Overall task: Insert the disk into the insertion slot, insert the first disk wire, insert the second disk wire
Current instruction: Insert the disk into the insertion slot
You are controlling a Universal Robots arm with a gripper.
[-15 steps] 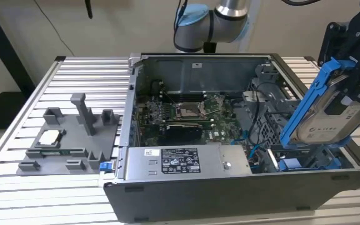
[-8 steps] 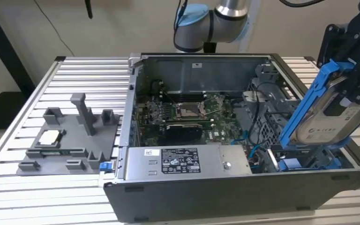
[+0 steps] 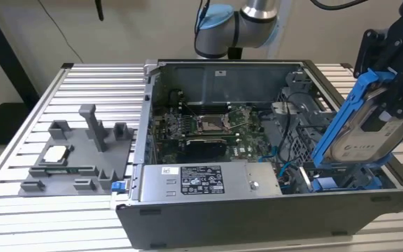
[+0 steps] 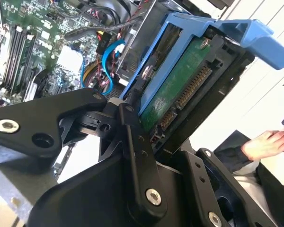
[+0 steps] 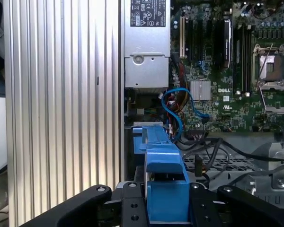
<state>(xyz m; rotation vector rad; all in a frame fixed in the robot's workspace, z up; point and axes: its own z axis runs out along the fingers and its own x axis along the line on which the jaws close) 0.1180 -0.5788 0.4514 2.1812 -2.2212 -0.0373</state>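
Observation:
My black gripper [image 3: 396,100] is shut on the disk [image 3: 369,134], a silver-grey drive with a white label clipped in a bright blue carrier [image 3: 341,118]. The disk hangs steeply tilted over the open computer case at the exterior view's right, its lower end just above the insertion slot [image 3: 348,177] in the drive cage. The second wrist view shows the disk's green circuit board [image 4: 180,90] and connector between my fingers [image 4: 130,137]. In the first wrist view the blue carrier [image 5: 163,175] stands over the gripper [image 5: 165,210]. Blue wires [image 5: 180,109] curl loose beside the cage.
The grey power-supply box [image 3: 209,181] lies along the case's front, with the green motherboard [image 3: 209,126] behind it. A grey fixture plate [image 3: 75,152] sits on the slatted table [image 3: 82,84] at the exterior view's left. A person's hand [image 4: 270,144] rests beyond the case.

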